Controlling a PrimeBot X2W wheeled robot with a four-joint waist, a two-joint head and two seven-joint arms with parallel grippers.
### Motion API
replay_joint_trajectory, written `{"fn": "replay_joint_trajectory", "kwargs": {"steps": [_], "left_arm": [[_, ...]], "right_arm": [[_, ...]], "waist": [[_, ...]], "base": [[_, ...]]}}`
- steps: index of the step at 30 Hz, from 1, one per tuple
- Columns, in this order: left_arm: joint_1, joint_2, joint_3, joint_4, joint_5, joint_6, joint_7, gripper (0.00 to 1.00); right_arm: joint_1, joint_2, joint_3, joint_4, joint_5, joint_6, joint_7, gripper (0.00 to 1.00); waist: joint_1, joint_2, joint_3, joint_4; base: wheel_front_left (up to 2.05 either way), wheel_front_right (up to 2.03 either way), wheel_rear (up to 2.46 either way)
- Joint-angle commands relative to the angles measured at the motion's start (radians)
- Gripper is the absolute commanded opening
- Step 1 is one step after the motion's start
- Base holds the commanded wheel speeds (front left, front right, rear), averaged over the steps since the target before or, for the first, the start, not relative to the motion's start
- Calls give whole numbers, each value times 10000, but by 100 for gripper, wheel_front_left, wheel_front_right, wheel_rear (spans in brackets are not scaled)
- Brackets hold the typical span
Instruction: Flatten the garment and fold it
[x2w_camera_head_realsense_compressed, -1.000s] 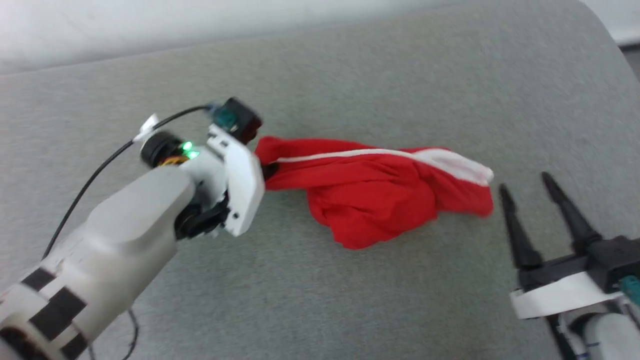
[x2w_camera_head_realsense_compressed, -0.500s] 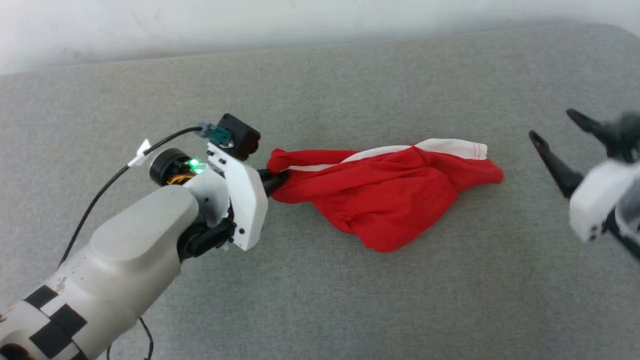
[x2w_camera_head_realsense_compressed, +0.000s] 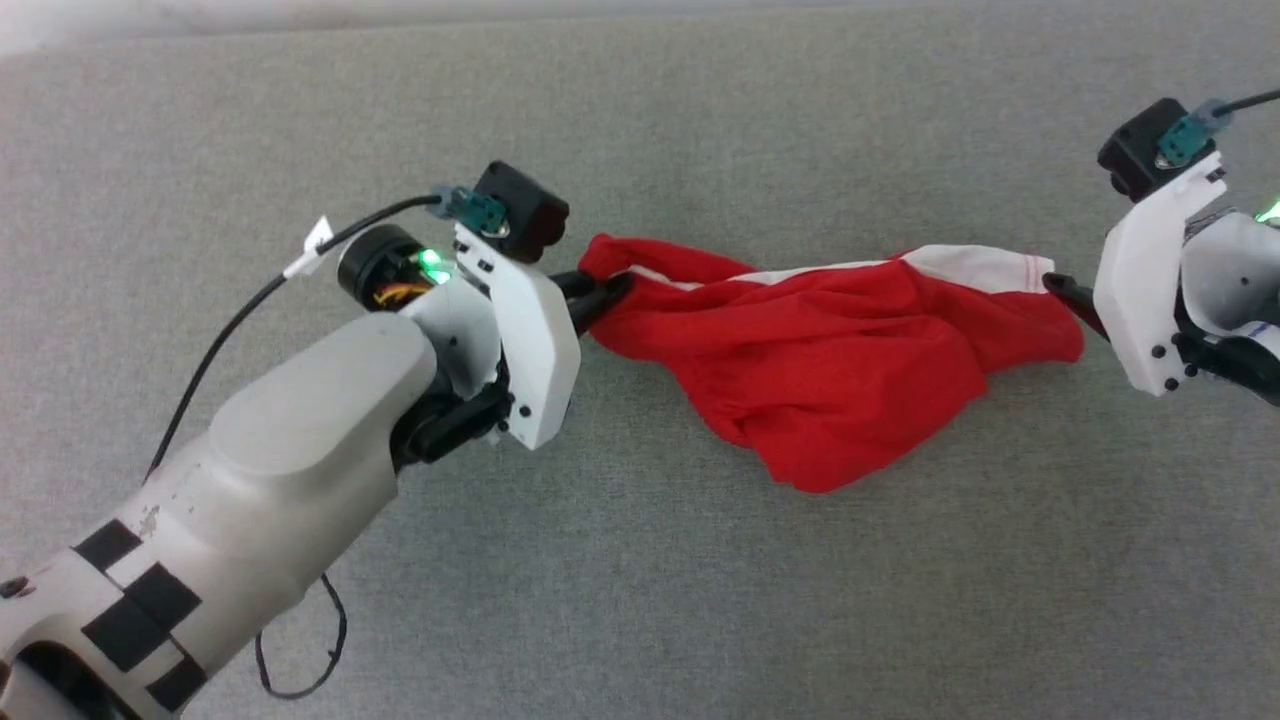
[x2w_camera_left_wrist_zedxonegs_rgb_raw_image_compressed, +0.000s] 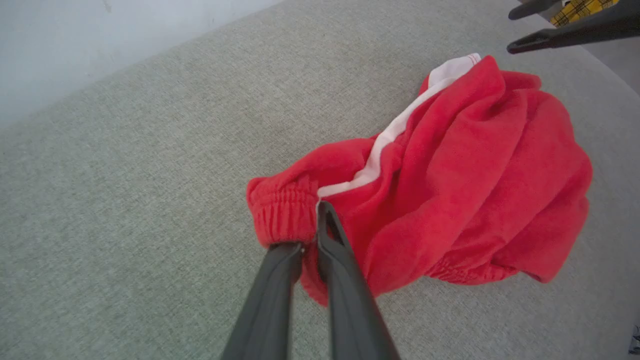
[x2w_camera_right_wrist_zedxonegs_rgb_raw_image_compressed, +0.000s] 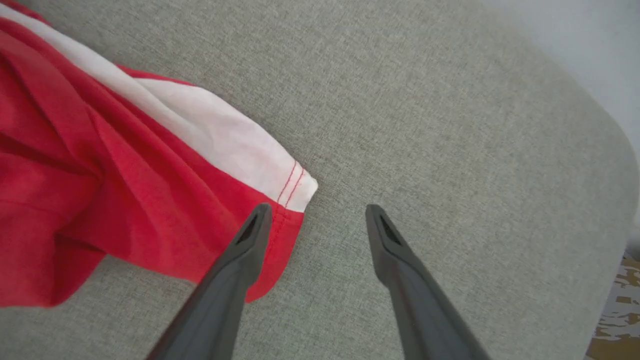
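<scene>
The garment (x2w_camera_head_realsense_compressed: 830, 360) is a bright red pair of shorts with a white side stripe, bunched on the grey cushion. My left gripper (x2w_camera_head_realsense_compressed: 600, 295) is shut on the garment's gathered waistband (x2w_camera_left_wrist_zedxonegs_rgb_raw_image_compressed: 282, 215) at its left end. My right gripper (x2w_camera_right_wrist_zedxonegs_rgb_raw_image_compressed: 315, 215) stands open at the garment's right corner, where the white panel (x2w_camera_right_wrist_zedxonegs_rgb_raw_image_compressed: 225, 145) ends. One finger lies over the red hem; the other is over bare cushion. In the head view the right gripper (x2w_camera_head_realsense_compressed: 1068, 292) sits just beside the garment's right tip. The right gripper's fingers (x2w_camera_left_wrist_zedxonegs_rgb_raw_image_compressed: 565, 32) also show at the top right of the left wrist view.
The grey fabric cushion (x2w_camera_head_realsense_compressed: 700, 600) spreads all around the garment. A pale wall (x2w_camera_left_wrist_zedxonegs_rgb_raw_image_compressed: 75, 45) rises behind its far edge. The cushion's rounded corner (x2w_camera_right_wrist_zedxonegs_rgb_raw_image_compressed: 600, 150) drops off to the right, beyond my right gripper.
The head camera has tilted down. My right gripper has swung in from the lower right to the garment's right corner. The left gripper keeps its hold on the waistband.
</scene>
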Motion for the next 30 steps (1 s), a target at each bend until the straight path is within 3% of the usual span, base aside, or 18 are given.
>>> {"fn": "replay_joint_trajectory", "kwargs": {"steps": [1, 11, 12, 13, 18, 19, 20, 23, 30], "left_arm": [[-204, -58, 62, -32, 107, 54, -70, 0], [-366, -92, 75, 12, 120, -1, -212, 0], [-344, -73, 74, 31, 100, -6, -218, 0], [-315, -52, 75, 58, 79, -10, -231, 0], [-39, -6, 321, 224, -347, -35, -455, 0], [-39, -6, 321, 224, -347, -35, -455, 0], [-14, 56, 550, 286, -548, -38, -652, 0], [-46, 139, 934, 266, -854, -44, -956, 0], [-733, 382, 1748, -168, -1291, 6, -1230, 0]], "right_arm": [[-209, 182, 320, 380, 136, -11, -55, 100], [-437, 841, 2418, 2030, 976, -11, -584, 98], [-503, 847, 2575, 2073, 1047, -11, -758, 24], [-576, 842, 2711, 2126, 1098, -11, -965, 0], [-1159, 716, 3083, 2314, 911, -11, -3067, 0], [-1159, 716, 3083, 2314, 911, -11, -3067, 0], [-1393, 702, 2917, 2298, 956, -11, -4418, 0], [-1735, 631, 2736, 2325, 982, -11, -5982, 0], [-2542, 490, 2300, 2187, 1229, -11, -7816, 0]], "waist": [[-1, 0, 396, 259], [-1, 0, 752, 318], [-1, 0, 732, 293], [-1, 0, 696, 262], [-1, 0, 276, 101], [-1, 0, 276, 101], [-1, 0, 16, 32], [-1, 0, -468, -67], [-1, 0, -1326, -155]], "base": [[0, 0, 0], [0, 0, 0], [0, 0, 0], [0, 0, 0], [0, 0, 0], [0, 0, 0], [0, 0, 0], [0, 0, 0], [0, 0, 0]]}}
